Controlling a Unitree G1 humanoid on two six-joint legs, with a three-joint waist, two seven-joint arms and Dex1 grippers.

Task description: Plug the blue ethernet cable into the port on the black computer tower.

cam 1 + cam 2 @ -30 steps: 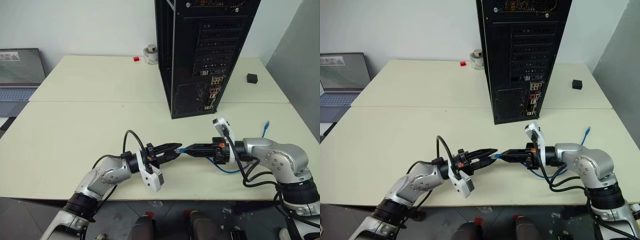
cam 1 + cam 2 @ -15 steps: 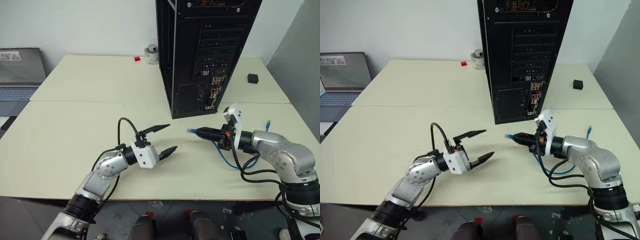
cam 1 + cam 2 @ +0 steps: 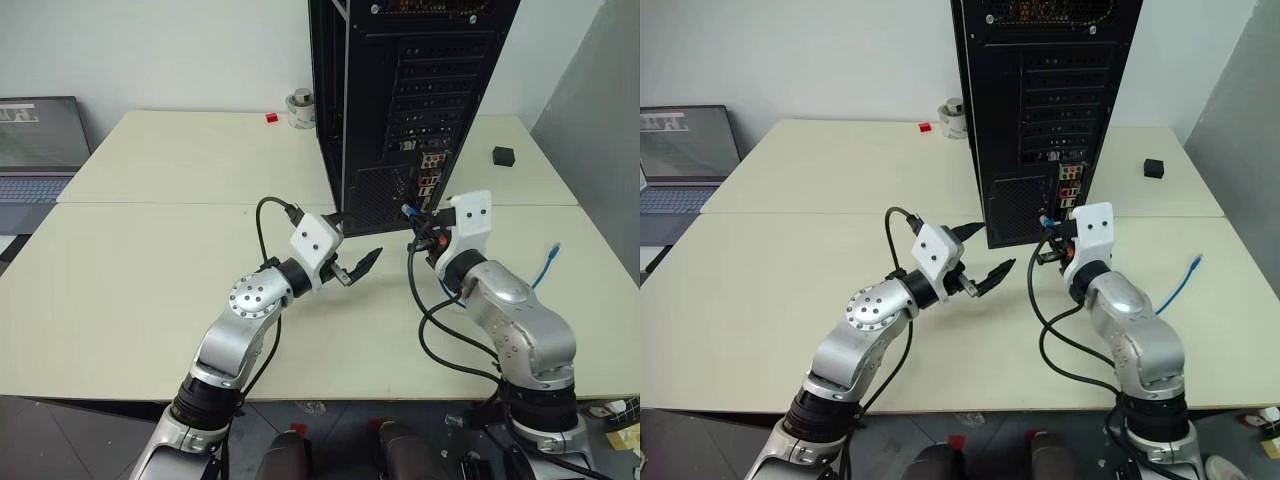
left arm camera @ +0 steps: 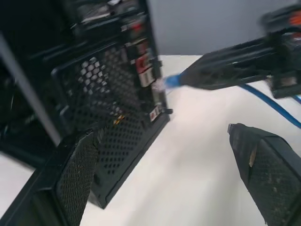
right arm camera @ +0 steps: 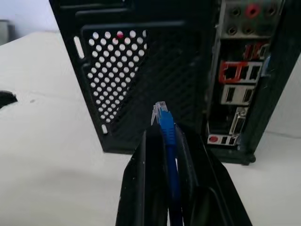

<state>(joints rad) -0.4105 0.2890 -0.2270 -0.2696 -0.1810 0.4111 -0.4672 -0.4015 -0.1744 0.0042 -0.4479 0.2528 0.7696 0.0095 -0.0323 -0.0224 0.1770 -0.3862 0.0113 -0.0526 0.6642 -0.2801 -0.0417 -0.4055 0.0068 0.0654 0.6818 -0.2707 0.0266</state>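
Observation:
The black computer tower stands upright at the table's middle back, its rear face towards me. My right gripper is shut on the blue ethernet cable, whose clear plug sticks out past the fingertips. The plug hovers just short of the tower's lower mesh grille. The port, a squarish socket in a red frame, sits to the right of the plug. The cable's free end lies on the table at the right. My left gripper is open and empty, just left of the plug, beside the tower's lower left corner.
A grey laptop stands at the far left edge. A white roll and a small red block lie behind the tower's left side. A small black box sits at the back right. Black robot cables hang under my right arm.
The left gripper let go of the plug and opened. Both arms rose and moved forward to the tower, and the right gripper swung the plug round from pointing left to facing the rear panel.

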